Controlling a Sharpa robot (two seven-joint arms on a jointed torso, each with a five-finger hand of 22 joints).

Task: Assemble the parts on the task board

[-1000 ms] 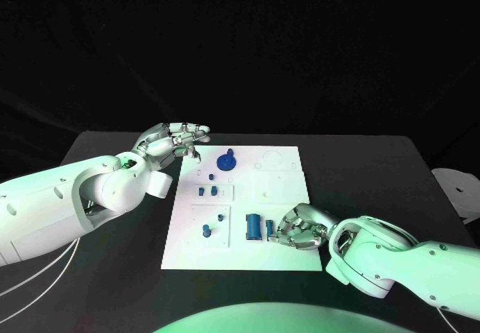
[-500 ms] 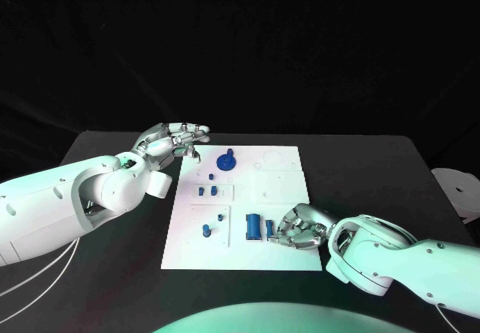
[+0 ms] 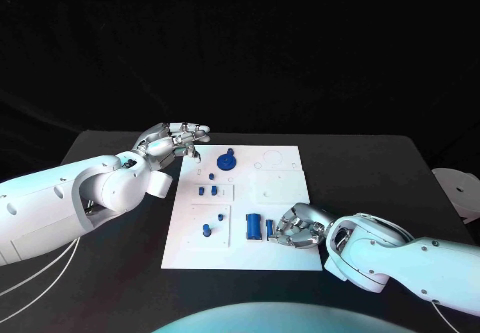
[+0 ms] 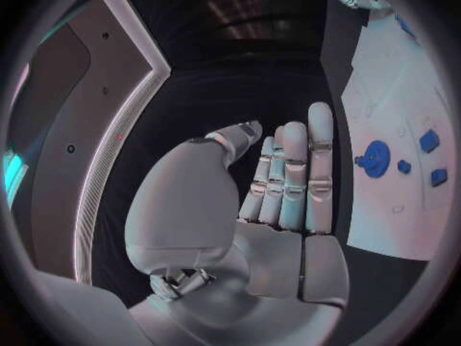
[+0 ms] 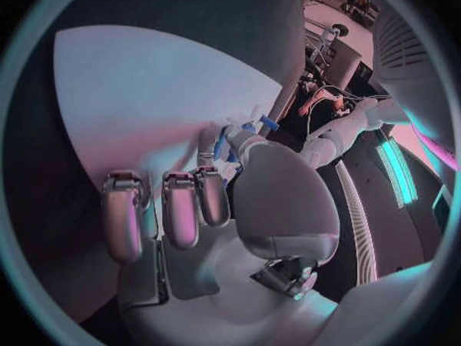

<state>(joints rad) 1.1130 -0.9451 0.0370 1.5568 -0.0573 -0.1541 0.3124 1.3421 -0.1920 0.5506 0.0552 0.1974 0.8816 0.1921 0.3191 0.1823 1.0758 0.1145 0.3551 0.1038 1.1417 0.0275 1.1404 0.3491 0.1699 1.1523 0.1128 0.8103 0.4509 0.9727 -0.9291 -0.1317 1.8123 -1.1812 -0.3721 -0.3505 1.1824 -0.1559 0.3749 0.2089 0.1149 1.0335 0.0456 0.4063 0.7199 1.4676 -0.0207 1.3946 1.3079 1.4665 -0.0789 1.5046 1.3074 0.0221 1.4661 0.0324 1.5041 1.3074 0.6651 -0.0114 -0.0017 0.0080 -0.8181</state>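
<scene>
Several blue parts point(image 3: 225, 162) are already sitting on the task board point(image 3: 280, 180); I'm pinching a thin blue piece point(image 3: 270, 228) with the right hand point(image 3: 300, 227) at its near edge, while the left hand point(image 3: 175, 141) is hovering, fingers straight and together.

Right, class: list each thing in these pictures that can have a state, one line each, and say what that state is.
Left robot hand: off the board's far left corner, fingers together, holding nothing.
Right robot hand: on the board's near right part, fingers at a small blue piece; a grip cannot be told.
Task board: flat on the table, partly filled.
Round blue part: seated at the board's far end.
Blue block: on the board beside the right robot hand.
</scene>
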